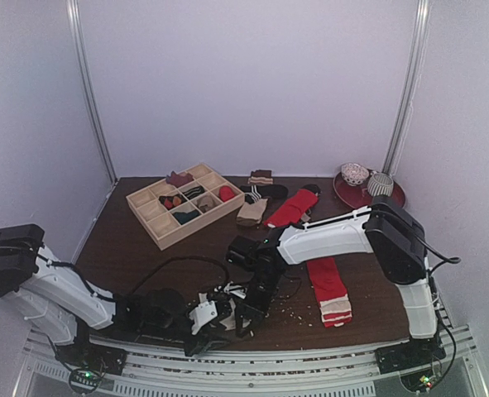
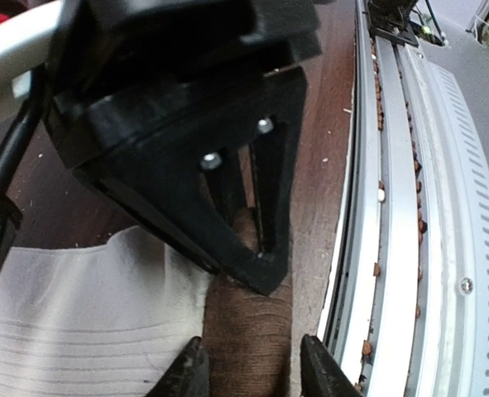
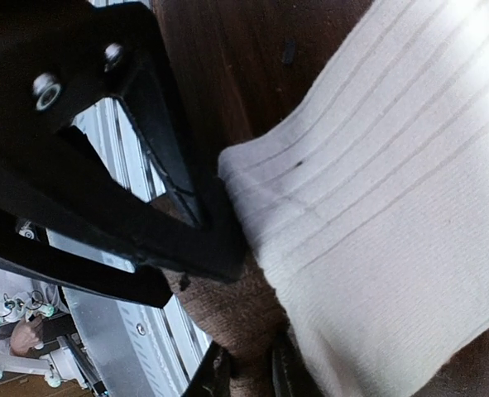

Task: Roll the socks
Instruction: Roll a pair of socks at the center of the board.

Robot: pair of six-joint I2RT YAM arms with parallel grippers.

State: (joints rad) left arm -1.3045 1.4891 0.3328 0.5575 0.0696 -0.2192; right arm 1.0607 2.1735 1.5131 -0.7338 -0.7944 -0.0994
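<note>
White walls close in a dark wooden worktop (image 1: 136, 248). A compartmented wooden tray (image 1: 145, 222) sits at 10 o'clock, a maroon plate (image 1: 397, 197) at 2 o'clock.

The red sock (image 1: 327, 281) with its white-striped end lies flat at 4 o'clock, untouched. The cream sock (image 2: 79, 314) lies at 6 o'clock, just beside the metal rail (image 2: 409, 248) at the near edge, with both arms over it.

The right end effector (image 3: 248, 376) is narrow, pinching the cream sock's brown band (image 2: 248, 347). The left end effector (image 2: 252, 376) straddles the same band, fabric filling the gap. I cannot tell whether it presses.

Both socks look light, limp and ribbed. I judge they will sag and unroll unless the end is pinched firmly. The thicker band is the sensible place to take hold and start the roll.

From above, the cream sock is almost wholly hidden under the two end effectors. In each wrist view the other end effector blocks much of the band, and the sock's tan end is out of frame.
</note>
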